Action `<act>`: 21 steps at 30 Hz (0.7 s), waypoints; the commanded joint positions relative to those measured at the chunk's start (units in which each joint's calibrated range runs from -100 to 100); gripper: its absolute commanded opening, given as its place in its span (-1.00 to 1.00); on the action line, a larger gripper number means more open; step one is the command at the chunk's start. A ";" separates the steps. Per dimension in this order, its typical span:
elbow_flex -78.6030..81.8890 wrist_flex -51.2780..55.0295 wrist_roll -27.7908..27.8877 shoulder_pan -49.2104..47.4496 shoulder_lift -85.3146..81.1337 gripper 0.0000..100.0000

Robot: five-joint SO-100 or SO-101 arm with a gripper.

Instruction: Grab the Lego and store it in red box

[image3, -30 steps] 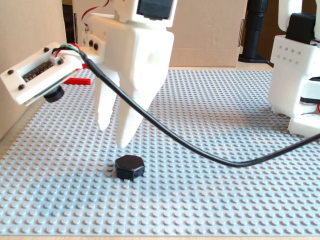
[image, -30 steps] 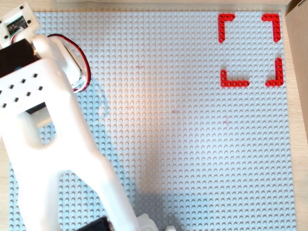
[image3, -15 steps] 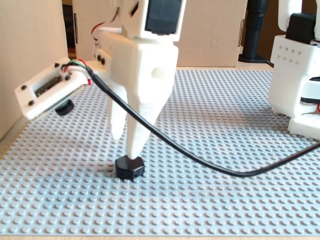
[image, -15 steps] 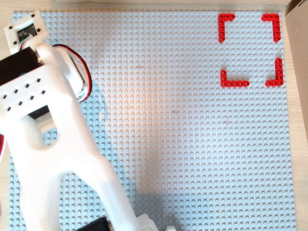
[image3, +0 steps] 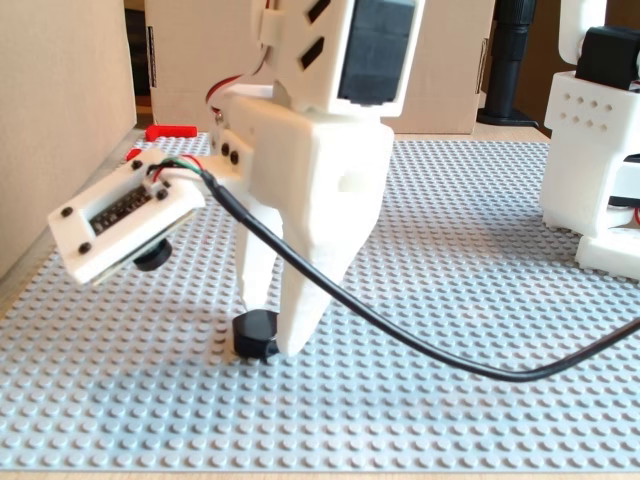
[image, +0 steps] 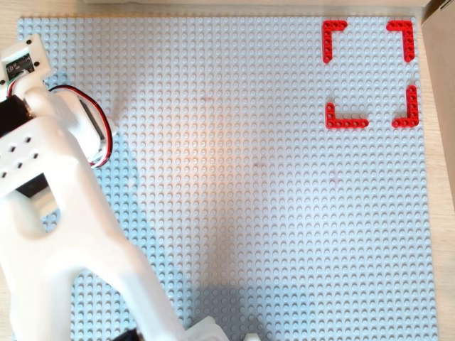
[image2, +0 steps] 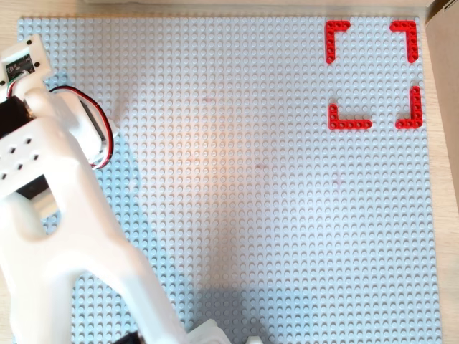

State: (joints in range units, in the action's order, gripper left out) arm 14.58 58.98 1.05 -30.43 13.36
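The grey baseplate [image3: 450, 300] carries the red box [image: 370, 73] at its far corner in both overhead views. The gripper [image3: 268, 335] stands with parted fingers straddling the Lego [image3: 256, 337] at the near edge.

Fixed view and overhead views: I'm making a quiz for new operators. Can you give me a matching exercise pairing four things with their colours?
Things:
1. Lego
2. box
3. baseplate
4. end effector

Colours:
A. white
B. red
C. black
D. light grey

Pairs: 1-C, 2-B, 3-D, 4-A
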 commanded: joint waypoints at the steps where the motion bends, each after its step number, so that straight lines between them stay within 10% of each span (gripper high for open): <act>1: -0.31 -0.91 -0.06 -0.65 -0.98 -0.64; 21: -1.67 0.67 -0.11 -0.28 0.20 -0.65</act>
State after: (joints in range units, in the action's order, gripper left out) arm 14.58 59.67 1.05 -30.50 13.69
